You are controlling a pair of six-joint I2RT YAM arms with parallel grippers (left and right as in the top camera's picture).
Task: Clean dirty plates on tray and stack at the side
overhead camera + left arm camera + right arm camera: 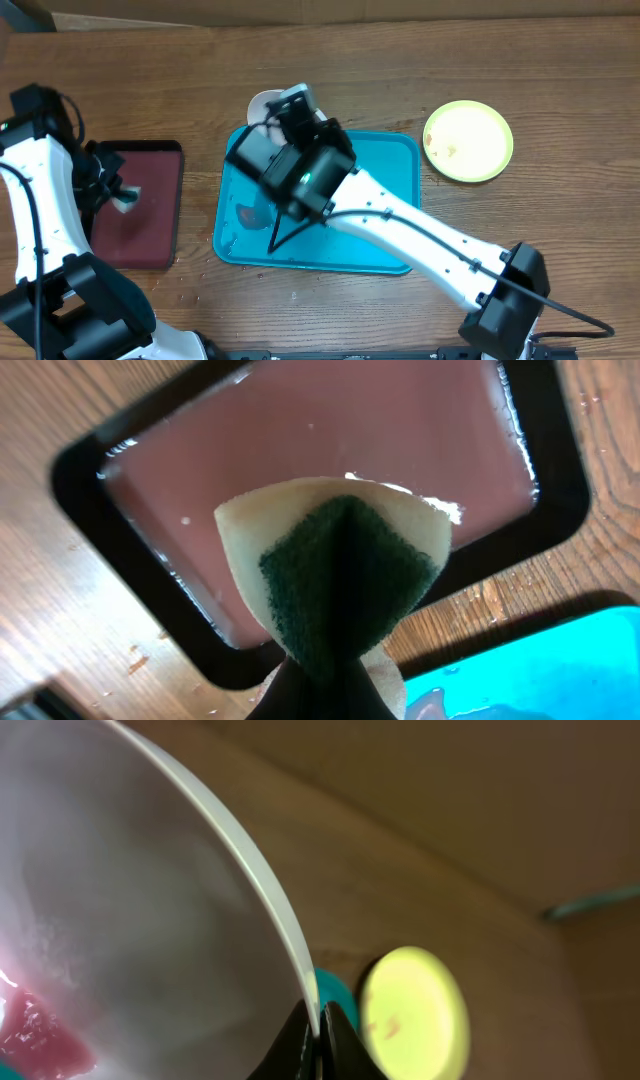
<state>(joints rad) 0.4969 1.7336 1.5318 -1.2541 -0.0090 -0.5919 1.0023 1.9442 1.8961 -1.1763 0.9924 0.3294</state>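
My right gripper (283, 112) is shut on the rim of a whitish plate (264, 103), held tilted over the far left corner of the turquoise tray (392, 160). In the right wrist view the fingers (321, 1020) pinch the plate's rim (262, 880), and pinkish liquid sits low in the plate. The lime-green plate (468, 140) lies on the table right of the tray, with small reddish smears; it also shows in the right wrist view (415, 1015). My left gripper (335, 665) is shut on a green-and-beige sponge (340, 570) above the maroon tray. The pale blue plate is not visible.
The black-rimmed maroon tray (150, 225) lies left of the turquoise tray and holds a film of liquid (330, 430). A reddish wet patch (249, 212) sits on the turquoise tray's left side. My right arm (420, 235) crosses over the tray.
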